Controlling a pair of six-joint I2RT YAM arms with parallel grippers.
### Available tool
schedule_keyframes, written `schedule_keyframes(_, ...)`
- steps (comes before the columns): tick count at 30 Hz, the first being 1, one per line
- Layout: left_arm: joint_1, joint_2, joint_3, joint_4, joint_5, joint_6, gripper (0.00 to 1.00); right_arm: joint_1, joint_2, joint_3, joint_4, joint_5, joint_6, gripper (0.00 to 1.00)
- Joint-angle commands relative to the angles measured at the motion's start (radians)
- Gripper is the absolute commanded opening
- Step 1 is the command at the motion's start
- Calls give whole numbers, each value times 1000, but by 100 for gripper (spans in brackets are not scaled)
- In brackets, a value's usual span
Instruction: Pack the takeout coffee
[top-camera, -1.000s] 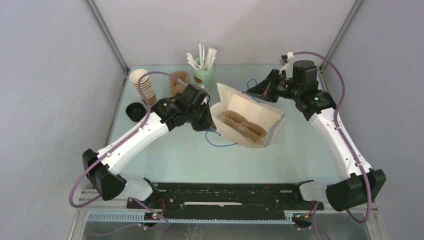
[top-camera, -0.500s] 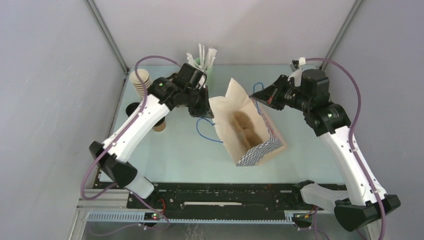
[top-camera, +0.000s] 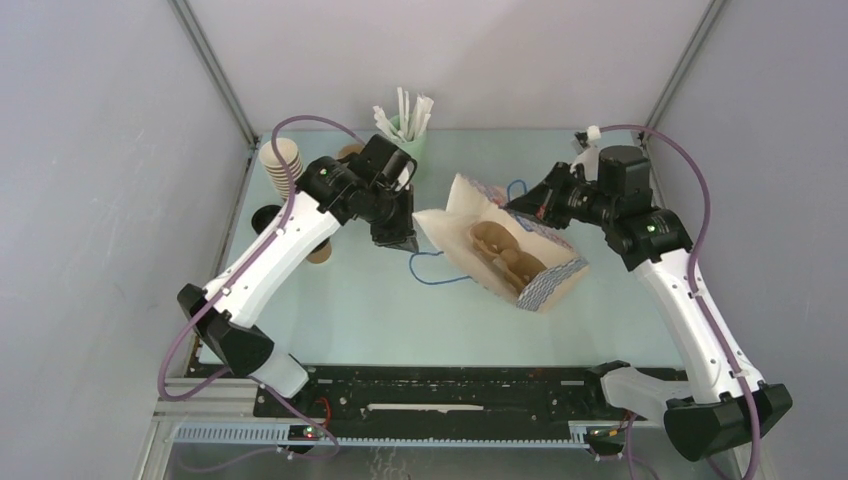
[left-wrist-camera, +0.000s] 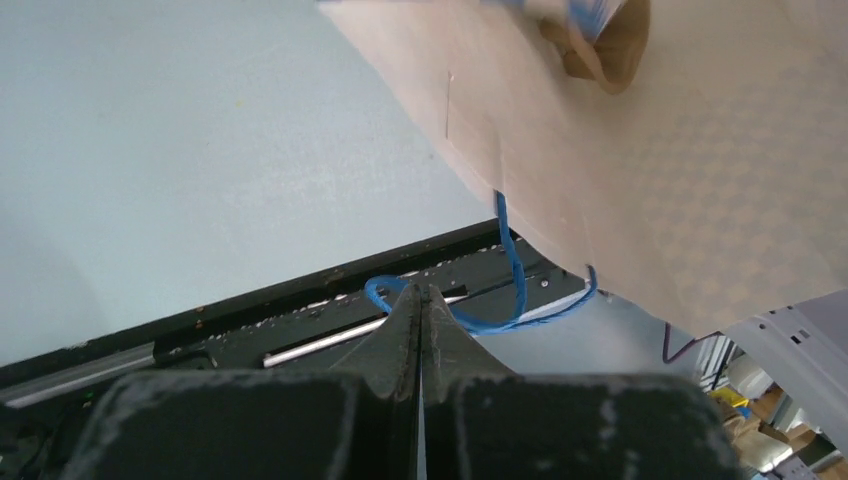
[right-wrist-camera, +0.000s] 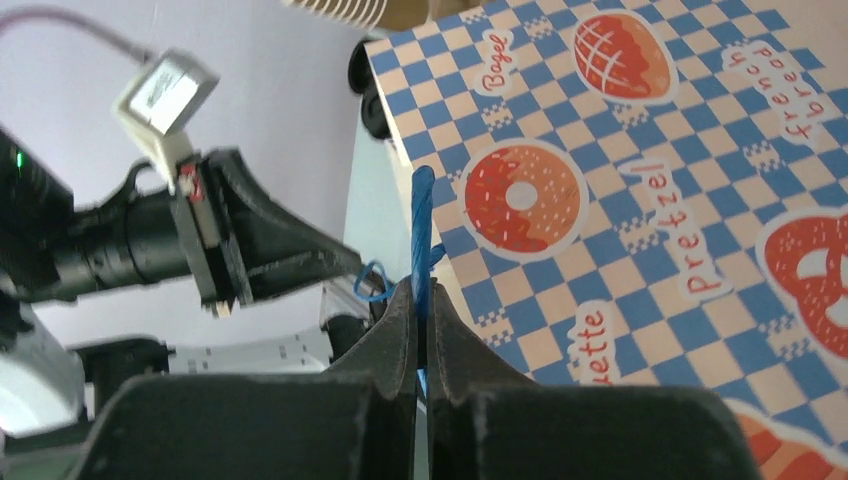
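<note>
While your right pincer (right-wrist-camera: 420, 288) clamps one of the checked paper bag's (top-camera: 545, 285) blue cord handles (left-wrist-camera: 511, 250), a brown kraft-paper cup (top-camera: 320, 253) by the worktop's (top-camera: 350, 320) left edge looks unpacked.

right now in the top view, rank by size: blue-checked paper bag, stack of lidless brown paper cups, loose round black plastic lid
1. blue-checked paper bag
2. stack of lidless brown paper cups
3. loose round black plastic lid, partly hidden, so unsure
</note>
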Motion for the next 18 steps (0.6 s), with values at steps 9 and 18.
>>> schedule_keyframes(9,41,-29,143,-91,1,42,0,-28,10,73,8,-141,-11,0)
schedule_keyframes(18,97,-221,-312,333,453,68,97,-77,38,58,-14,-140,-27,0)
